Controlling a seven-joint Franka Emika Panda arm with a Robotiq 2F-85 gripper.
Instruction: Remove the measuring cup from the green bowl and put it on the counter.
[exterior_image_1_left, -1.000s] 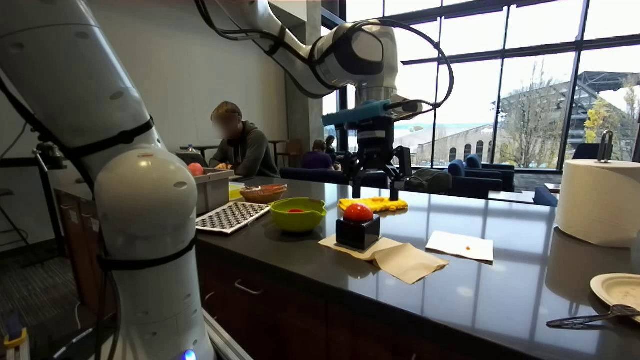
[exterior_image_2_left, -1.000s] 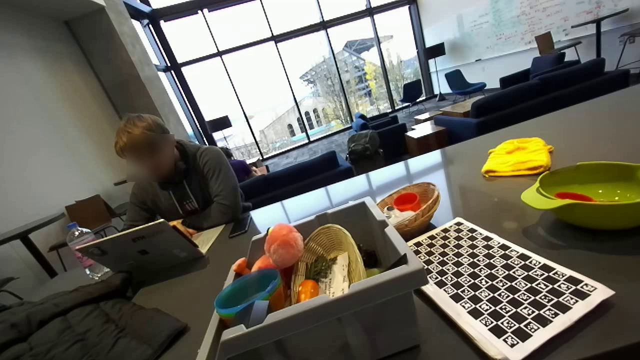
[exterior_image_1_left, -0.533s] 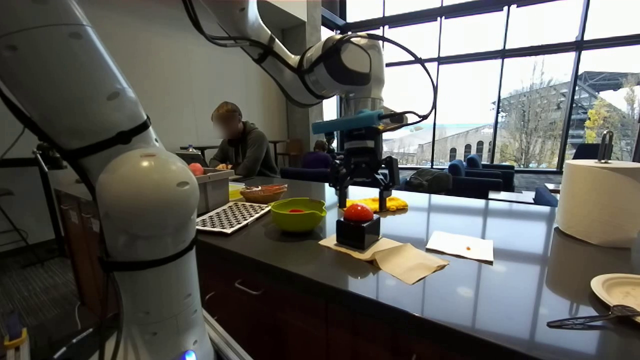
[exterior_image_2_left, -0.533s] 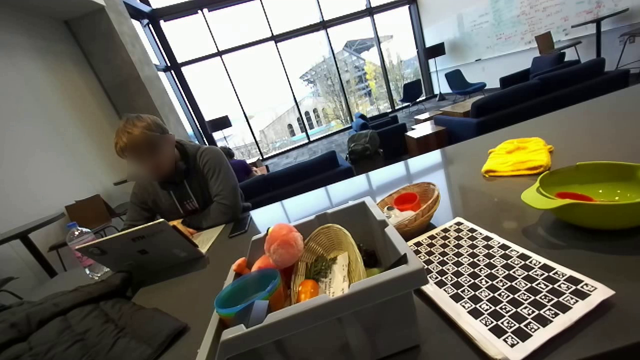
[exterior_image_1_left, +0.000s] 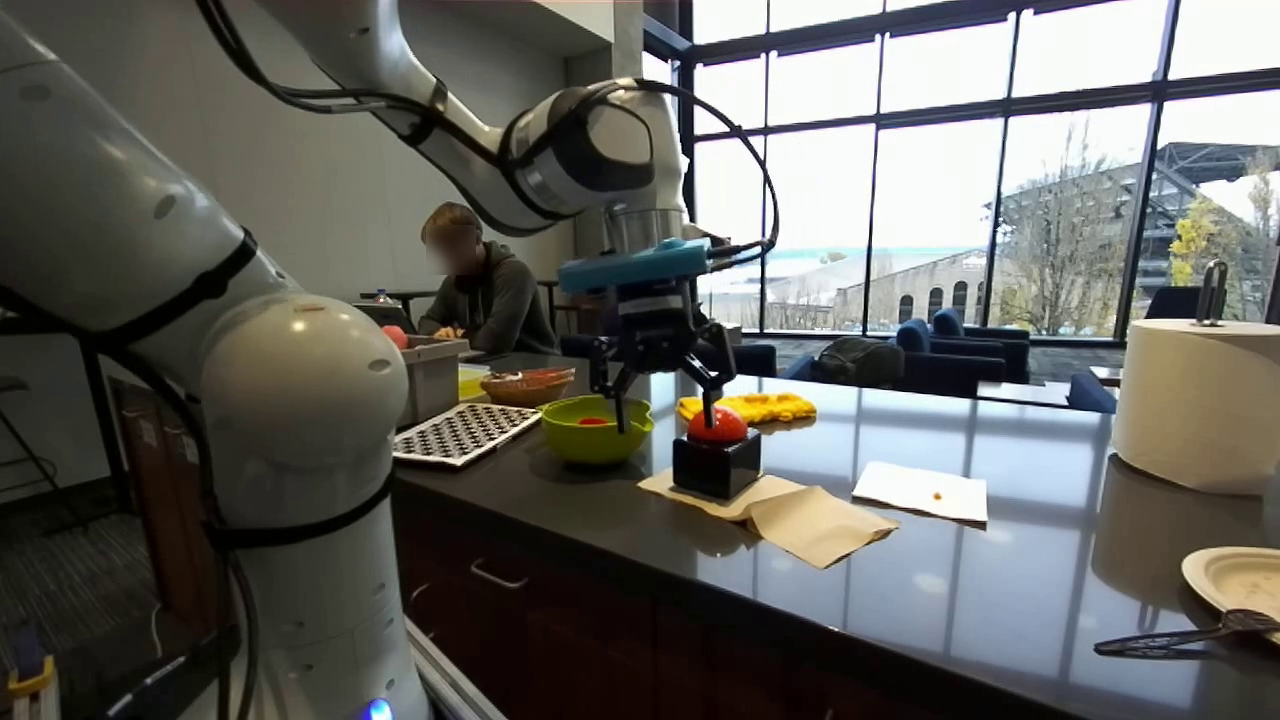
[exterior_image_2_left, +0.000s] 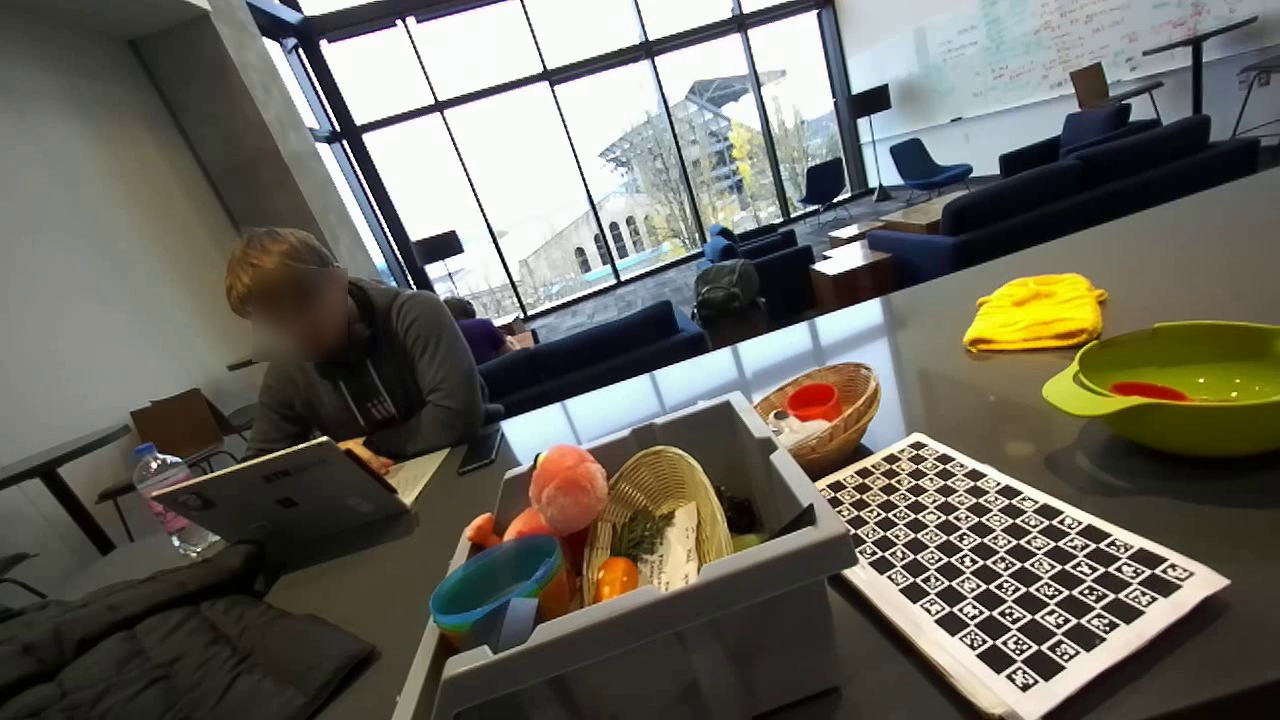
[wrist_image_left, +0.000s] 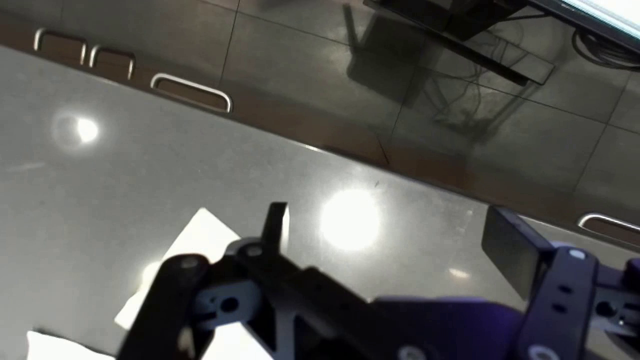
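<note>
The green bowl (exterior_image_1_left: 588, 450) stands on the dark counter (exterior_image_1_left: 960, 590); it also shows in an exterior view (exterior_image_2_left: 1190, 425) at the right edge. A red item, likely the measuring cup (exterior_image_1_left: 591, 421), lies inside it, and only its red part shows above the rim; it also shows in an exterior view (exterior_image_2_left: 1150, 391). My gripper (exterior_image_1_left: 664, 428) is open and empty, pointing down. Its fingers overlap the bowl's right side and the red dome in the picture; the exact height and depth cannot be told. In the wrist view the gripper (wrist_image_left: 387, 212) shows bare counter between its fingers; bowl and cup are out of view.
A black box with a red dome (exterior_image_1_left: 716, 468) sits on brown paper (exterior_image_1_left: 820, 522) beside the bowl. A yellow cloth (exterior_image_1_left: 765, 407), checkered board (exterior_image_2_left: 1000, 560), wicker basket (exterior_image_2_left: 842, 440), grey bin (exterior_image_2_left: 640, 655) and paper towel roll (exterior_image_1_left: 1195, 410) are also on the counter.
My open gripper has moved left and lower in an exterior view, from in front of the yellow cloth toward the green bowl. The bowl and the red item have not moved.
</note>
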